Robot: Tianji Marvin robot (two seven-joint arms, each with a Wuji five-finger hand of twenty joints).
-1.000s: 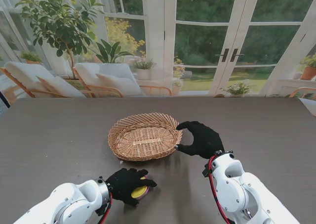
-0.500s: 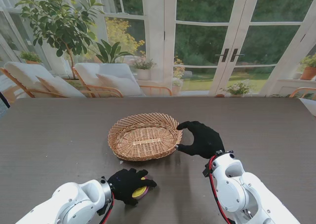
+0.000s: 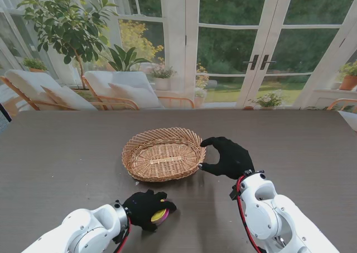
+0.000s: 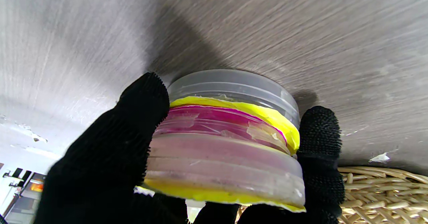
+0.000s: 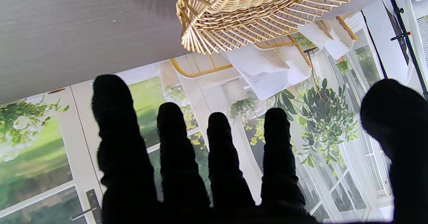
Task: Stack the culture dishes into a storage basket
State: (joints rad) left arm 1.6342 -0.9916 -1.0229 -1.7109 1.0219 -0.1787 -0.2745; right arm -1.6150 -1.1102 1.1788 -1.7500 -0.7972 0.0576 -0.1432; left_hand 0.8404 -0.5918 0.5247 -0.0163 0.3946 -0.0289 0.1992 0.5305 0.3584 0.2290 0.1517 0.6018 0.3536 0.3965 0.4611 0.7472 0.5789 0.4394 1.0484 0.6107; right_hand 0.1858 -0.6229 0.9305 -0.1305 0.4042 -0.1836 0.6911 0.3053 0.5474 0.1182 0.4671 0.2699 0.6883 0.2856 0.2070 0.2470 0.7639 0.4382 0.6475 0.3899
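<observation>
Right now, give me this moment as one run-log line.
left hand: shut on culture dishes | right hand: open beside basket | dishes: not yet in basket

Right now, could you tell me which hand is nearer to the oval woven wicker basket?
Right. The right hand sits at the oval woven wicker basket's right rim, fingers open. The left hand is nearer to me, apart from the basket, shut on stacked culture dishes.

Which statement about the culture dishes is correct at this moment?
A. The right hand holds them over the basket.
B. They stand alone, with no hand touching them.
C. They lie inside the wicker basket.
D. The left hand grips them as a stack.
D: the left hand has its fingers closed around the stacked culture dishes, outside the basket.
</observation>
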